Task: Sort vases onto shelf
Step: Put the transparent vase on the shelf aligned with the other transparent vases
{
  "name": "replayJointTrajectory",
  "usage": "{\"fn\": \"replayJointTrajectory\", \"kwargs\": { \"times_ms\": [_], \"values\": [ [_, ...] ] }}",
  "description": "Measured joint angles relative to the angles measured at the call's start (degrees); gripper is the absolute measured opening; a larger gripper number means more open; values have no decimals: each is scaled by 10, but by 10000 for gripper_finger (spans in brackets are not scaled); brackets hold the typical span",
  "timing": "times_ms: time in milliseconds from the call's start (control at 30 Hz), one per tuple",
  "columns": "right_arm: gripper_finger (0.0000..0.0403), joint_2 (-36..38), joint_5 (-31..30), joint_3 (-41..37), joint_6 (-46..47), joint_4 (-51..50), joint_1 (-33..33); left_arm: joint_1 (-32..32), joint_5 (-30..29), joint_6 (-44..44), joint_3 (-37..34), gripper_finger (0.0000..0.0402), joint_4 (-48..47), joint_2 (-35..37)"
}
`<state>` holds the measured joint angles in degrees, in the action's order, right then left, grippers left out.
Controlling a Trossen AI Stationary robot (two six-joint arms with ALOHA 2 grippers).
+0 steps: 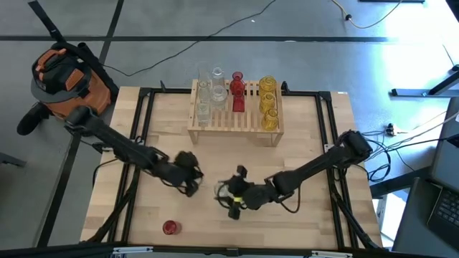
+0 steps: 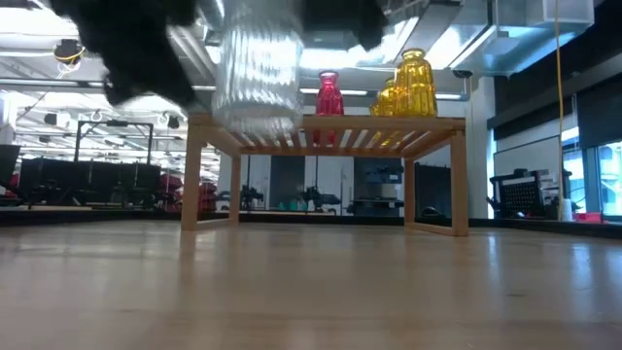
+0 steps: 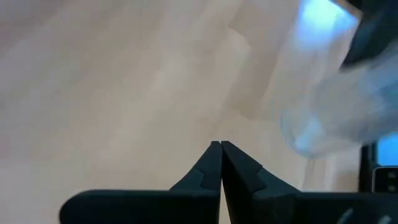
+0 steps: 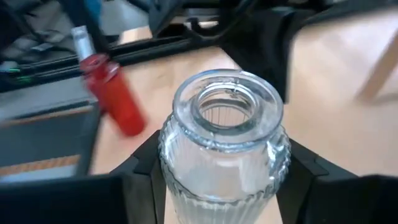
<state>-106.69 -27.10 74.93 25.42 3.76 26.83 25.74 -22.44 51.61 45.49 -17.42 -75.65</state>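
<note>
The shelf (image 1: pixel 237 123) stands at the table's far middle. On its slatted top rest clear vases (image 1: pixel 208 92), red vases (image 1: pixel 237 92) and yellow vases (image 1: pixel 267 102). My right gripper (image 1: pixel 231 197) is near the table's middle front, shut on a clear ribbed vase (image 4: pixel 221 155). That vase shows lifted in the low view (image 2: pixel 258 73). A red vase (image 1: pixel 170 227) lies on the table near the front edge, also seen in the right wrist view (image 4: pixel 112 96). My left gripper (image 1: pixel 192 183) is shut and empty (image 3: pixel 221 148), just left of the held vase. My right gripper pinches the clear vase's ribbed body (image 4: pixel 180 180) between its two fingers (image 4: pixel 142 168), one on each side below the shoulder. The fingers come from the table's right, slanting a little downward. The vase stands upright in the hold, mouth (image 4: pixel 227 109) up, lifted clear of the table.
An orange and black bag (image 1: pixel 68 75) sits on the floor beyond the table's far left corner. Black frame rails (image 1: pixel 143 129) run along the table's left and right sides. Bare tabletop (image 1: pixel 237 161) lies between the shelf and the grippers.
</note>
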Motion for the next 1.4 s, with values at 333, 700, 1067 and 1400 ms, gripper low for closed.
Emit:
{"fn": "replayJointTrajectory", "kwargs": {
  "times_ms": [333,700,1067,1400],
  "values": [
    [175,8,-60,235,-127,-198,-143,27,-68,37,0,0,-242,163],
    [175,8,-89,252,-27,-289,-247,62,-138,85,-8,0,-365,220],
    [175,-21,-117,225,-12,-228,-271,63,-140,84,-68,0,-369,252],
    [175,-31,-129,225,-13,-218,-285,63,-139,82,-94,0,-371,295]
  ]
}}
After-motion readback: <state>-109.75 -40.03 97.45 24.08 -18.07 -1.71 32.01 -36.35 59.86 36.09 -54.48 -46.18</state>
